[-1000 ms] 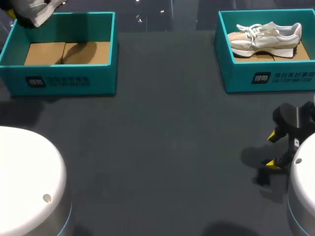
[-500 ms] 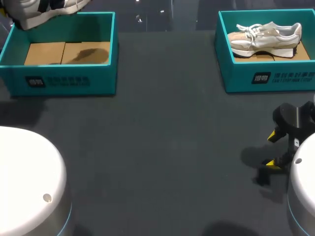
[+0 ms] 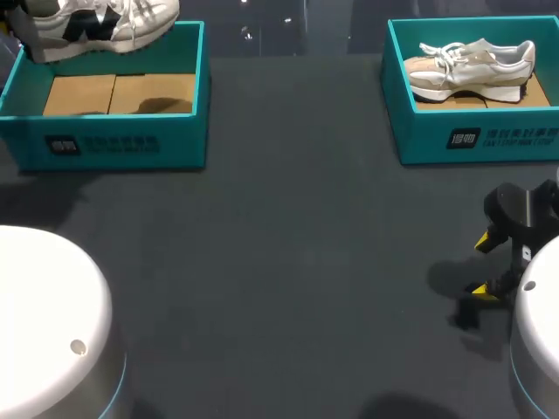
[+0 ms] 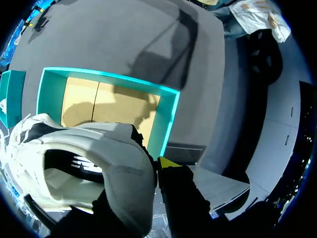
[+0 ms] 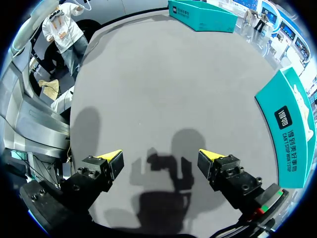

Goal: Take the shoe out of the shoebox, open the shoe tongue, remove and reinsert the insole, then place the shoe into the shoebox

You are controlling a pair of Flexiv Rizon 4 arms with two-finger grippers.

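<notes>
The shoe [image 3: 96,26] is held above the left shoebox [image 3: 113,144], its heel collar clamped by the left gripper [image 4: 157,168], judged to clear the walls. The right gripper [image 5: 161,161] is parked over the table [image 3: 297,218], its 2 fingers spread wide, nothing held.

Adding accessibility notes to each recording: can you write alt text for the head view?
A white shoe hangs above the left box. A beige shoe lies in the right box, and the right gripper is open above the table.
</notes>
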